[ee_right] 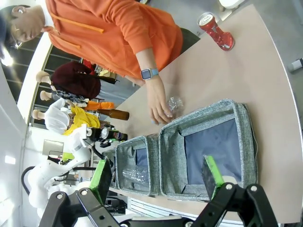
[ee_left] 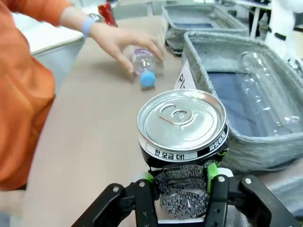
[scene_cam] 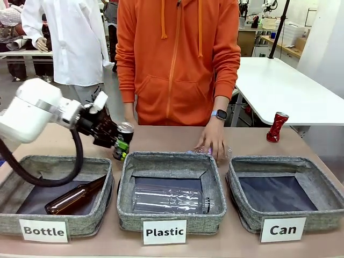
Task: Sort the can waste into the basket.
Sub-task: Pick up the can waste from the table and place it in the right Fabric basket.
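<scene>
A black can [scene_cam: 124, 129] with a silver top [ee_left: 181, 121] is off the table between the Bottle and Plastic baskets, and my left gripper [scene_cam: 120, 146] is shut on its lower body, green pads [ee_left: 212, 171] on both sides. The red crushed can [scene_cam: 277, 127] stands upright on the table at the far right, behind the grey basket [scene_cam: 235, 185] labelled "Can", which holds nothing. My right gripper [ee_right: 158, 177] hangs open on the near side of that basket [ee_right: 203, 117], and the red can [ee_right: 215, 29] stands beyond it.
The person's hand [scene_cam: 212, 144] rests on a small clear bottle with a blue cap [ee_left: 145, 66] behind the Plastic basket [scene_cam: 126, 185]. A clear bottle [scene_cam: 169, 200] lies in that basket. A brown bottle [scene_cam: 75, 198] lies in the Bottle basket [scene_cam: 13, 166].
</scene>
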Controlling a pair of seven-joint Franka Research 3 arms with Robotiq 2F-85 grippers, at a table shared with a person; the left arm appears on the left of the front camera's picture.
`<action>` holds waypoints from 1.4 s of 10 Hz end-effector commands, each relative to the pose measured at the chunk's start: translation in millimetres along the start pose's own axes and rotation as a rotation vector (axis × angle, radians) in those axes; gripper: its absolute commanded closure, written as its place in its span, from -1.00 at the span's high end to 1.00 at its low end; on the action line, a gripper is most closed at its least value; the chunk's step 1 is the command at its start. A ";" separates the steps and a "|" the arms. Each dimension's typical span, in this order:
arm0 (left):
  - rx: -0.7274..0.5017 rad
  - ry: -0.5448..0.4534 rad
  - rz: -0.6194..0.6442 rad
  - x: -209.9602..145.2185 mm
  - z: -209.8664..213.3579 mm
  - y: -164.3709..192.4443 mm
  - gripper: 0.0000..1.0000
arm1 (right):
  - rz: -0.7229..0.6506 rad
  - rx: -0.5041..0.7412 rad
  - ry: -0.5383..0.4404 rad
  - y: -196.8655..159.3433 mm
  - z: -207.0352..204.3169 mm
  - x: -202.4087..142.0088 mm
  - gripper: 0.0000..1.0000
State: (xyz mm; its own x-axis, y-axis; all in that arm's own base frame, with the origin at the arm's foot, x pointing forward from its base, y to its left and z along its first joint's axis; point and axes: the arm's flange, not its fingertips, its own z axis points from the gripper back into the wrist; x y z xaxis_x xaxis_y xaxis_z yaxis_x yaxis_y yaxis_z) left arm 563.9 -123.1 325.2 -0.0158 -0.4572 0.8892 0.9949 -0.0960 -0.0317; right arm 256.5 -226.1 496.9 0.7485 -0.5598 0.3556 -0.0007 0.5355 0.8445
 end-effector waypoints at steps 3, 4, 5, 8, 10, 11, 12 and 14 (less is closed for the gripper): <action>0.004 -0.045 -0.011 51.0 110.6 -141.3 -1.00 | 0.023 0.023 -0.013 -0.8 -0.5 1.8 1.00; -0.036 -0.018 0.003 54.7 122.5 -184.9 -1.00 | 0.023 0.023 -0.013 -0.8 -0.5 1.8 1.00; -0.031 -0.016 0.025 55.0 134.8 -216.9 -1.00 | 0.023 0.023 -0.013 -0.8 -0.5 1.8 1.00; 0.169 -0.093 0.027 39.4 163.2 -265.7 -1.00 | 0.023 0.023 -0.013 -0.8 -0.5 1.8 1.00; 0.102 -0.073 0.007 41.1 161.5 -264.0 -1.00 | 0.023 0.023 -0.013 -0.8 -0.5 1.8 1.00; 0.102 -0.073 0.007 41.1 161.5 -264.0 -1.00 | 0.023 0.023 -0.013 -0.8 -0.5 1.8 1.00; 0.102 -0.073 0.007 41.1 161.5 -264.0 -1.00 | 0.023 0.023 -0.013 -0.8 -0.5 1.8 1.00; 0.134 0.006 0.045 59.6 125.9 -236.8 -0.16 | 0.023 0.023 -0.013 -0.8 -0.5 1.8 1.00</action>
State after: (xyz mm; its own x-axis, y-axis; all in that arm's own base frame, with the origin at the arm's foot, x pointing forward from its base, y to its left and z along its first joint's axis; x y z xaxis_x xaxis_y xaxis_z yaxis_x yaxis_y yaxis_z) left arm 322.5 17.8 443.1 0.0031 -0.4168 0.9090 0.9997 0.0215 0.0064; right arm 256.7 -226.0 497.0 0.7489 -0.5593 0.3555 -0.0005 0.5360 0.8442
